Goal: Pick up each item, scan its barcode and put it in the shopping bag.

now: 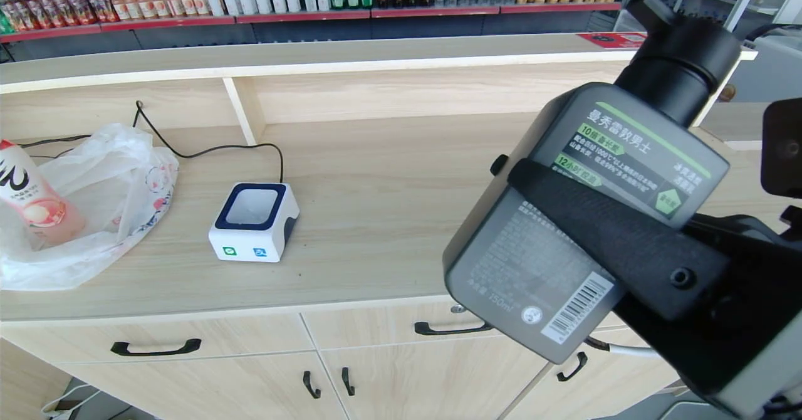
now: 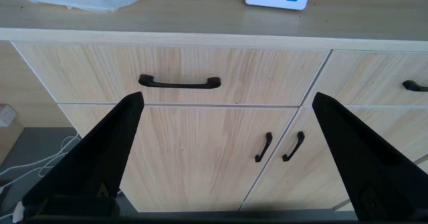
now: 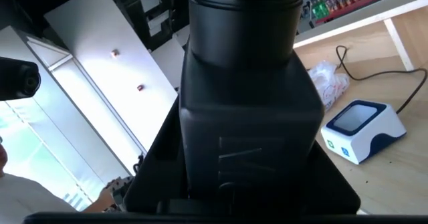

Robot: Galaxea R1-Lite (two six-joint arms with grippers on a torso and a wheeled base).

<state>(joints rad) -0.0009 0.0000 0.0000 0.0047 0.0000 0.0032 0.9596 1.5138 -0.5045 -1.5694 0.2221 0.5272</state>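
One wide wooden counter (image 1: 388,175) carries the work. On its left end lies the white plastic shopping bag (image 1: 119,175), open and crumpled, with a pink drink (image 1: 34,200) already inside. The bottle (image 1: 520,263) is in the air over the right side of the counter, close to the head camera. It is flat, dark grey, with a black round cap, and the right gripper (image 1: 539,194) pinches it across the middle, one finger lying over the printed face. Its long axis is tilted, the cap pointing up and away, the base down toward the counter edge. The scanner (image 1: 254,222), a small white box with a dark-framed window looking upward, stands to the left of the bottle, well apart, between it and the bag. The barcode (image 1: 576,307) sits near the base and faces the camera, so I judge the right arm must turn it down to the window. The left gripper (image 2: 227,100) hangs low before the cupboard doors (image 2: 200,164), its jaws spread and holding nothing.
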